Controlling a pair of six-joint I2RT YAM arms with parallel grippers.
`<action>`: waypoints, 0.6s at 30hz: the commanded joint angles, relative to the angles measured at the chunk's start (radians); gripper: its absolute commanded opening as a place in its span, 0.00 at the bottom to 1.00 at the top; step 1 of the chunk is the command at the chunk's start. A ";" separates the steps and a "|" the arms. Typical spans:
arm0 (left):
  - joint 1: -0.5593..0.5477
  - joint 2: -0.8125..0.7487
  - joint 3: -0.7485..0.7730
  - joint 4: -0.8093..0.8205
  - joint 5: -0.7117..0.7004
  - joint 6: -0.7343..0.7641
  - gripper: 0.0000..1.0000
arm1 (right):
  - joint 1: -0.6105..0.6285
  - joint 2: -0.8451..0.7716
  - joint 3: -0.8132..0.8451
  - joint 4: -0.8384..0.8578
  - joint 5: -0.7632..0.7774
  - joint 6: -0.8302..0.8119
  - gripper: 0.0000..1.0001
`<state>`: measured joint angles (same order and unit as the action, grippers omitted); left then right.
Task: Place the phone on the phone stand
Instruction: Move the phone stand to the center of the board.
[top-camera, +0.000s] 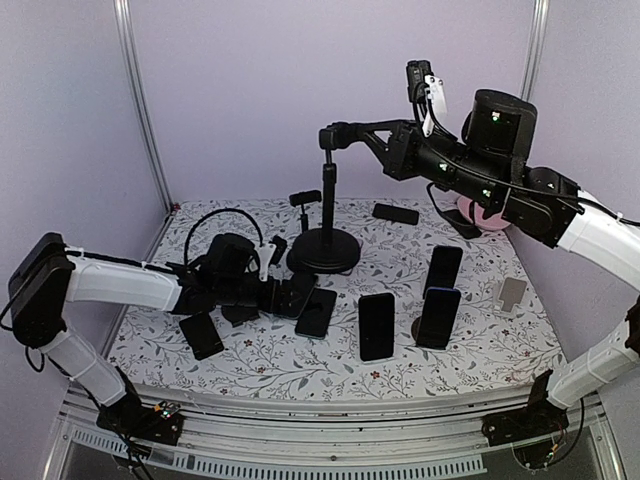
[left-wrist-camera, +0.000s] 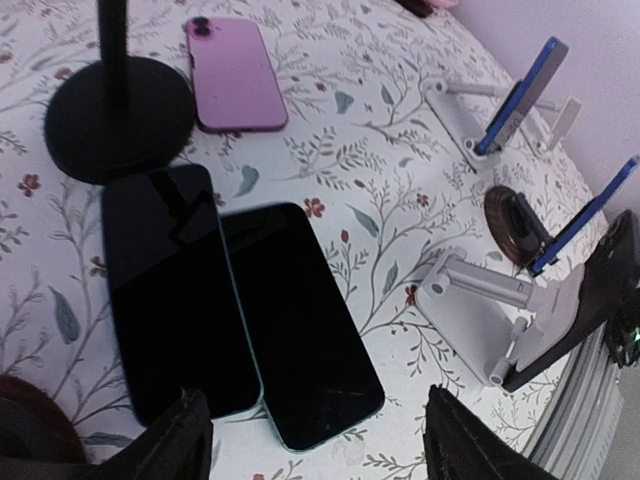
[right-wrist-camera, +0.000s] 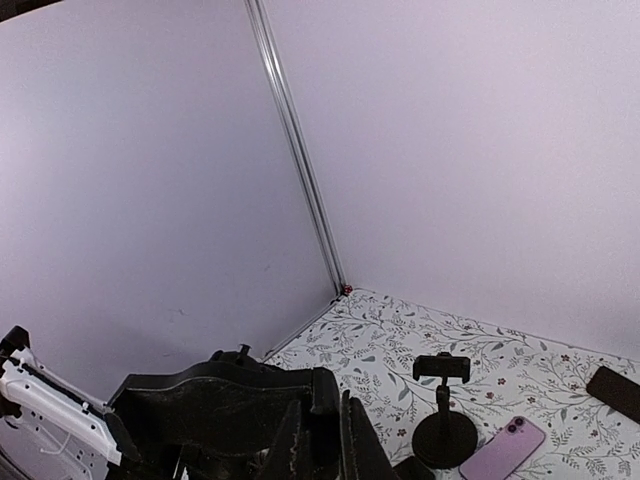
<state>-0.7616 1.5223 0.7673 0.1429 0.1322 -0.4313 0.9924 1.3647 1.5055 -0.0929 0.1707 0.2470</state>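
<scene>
Phone one (left-wrist-camera: 170, 300) and phone two (left-wrist-camera: 300, 320) lie flat on the flowered table (left-wrist-camera: 400, 180), dark faces up, side by side with their long edges together. We see the left claw (left-wrist-camera: 322, 440) low over their near ends. Its fingers (left-wrist-camera: 185, 440) stand apart, and the near ends of both phones show between them. Nothing is clamped. We cannot tell whether the fingers touch the table.

To the right of the pair, two white stands (left-wrist-camera: 480, 320) each carry one of the blue phones (left-wrist-camera: 520, 95), propped up at a slant. In the overhead view, a third dark phone (top-camera: 376, 325) stands propped up between the pair and these stands. A fourth (top-camera: 200, 335) lies near the front edge, beside the left arm.

Beyond the pair is the black stand (top-camera: 323, 250), a round base with an upright pole. Its base sits near the far end of phone one, without touching it. A pink phone (left-wrist-camera: 235, 75) lies back up just beside that base.

Farther back we note a small clamp stand (top-camera: 305, 200) and one more dark phone (top-camera: 395, 213) near the rear wall.

The right claw (top-camera: 367, 130) hangs high above the table. In the overhead view it lines up with the top of the pole, and they touch. Its fingers (right-wrist-camera: 300, 440) are pressed together with the top of the pole between them.
</scene>
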 joint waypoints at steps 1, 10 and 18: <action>-0.067 0.121 0.085 0.052 0.059 -0.009 0.72 | -0.011 -0.068 0.038 -0.028 0.065 0.015 0.01; -0.154 0.400 0.291 0.058 0.108 -0.018 0.71 | -0.012 -0.109 0.016 -0.066 0.071 0.021 0.01; -0.155 0.565 0.382 0.053 0.125 -0.082 0.72 | -0.012 -0.128 0.017 -0.076 0.067 0.023 0.01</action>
<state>-0.9112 2.0335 1.1137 0.1986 0.2455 -0.4713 0.9852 1.2812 1.5043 -0.2268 0.2291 0.2493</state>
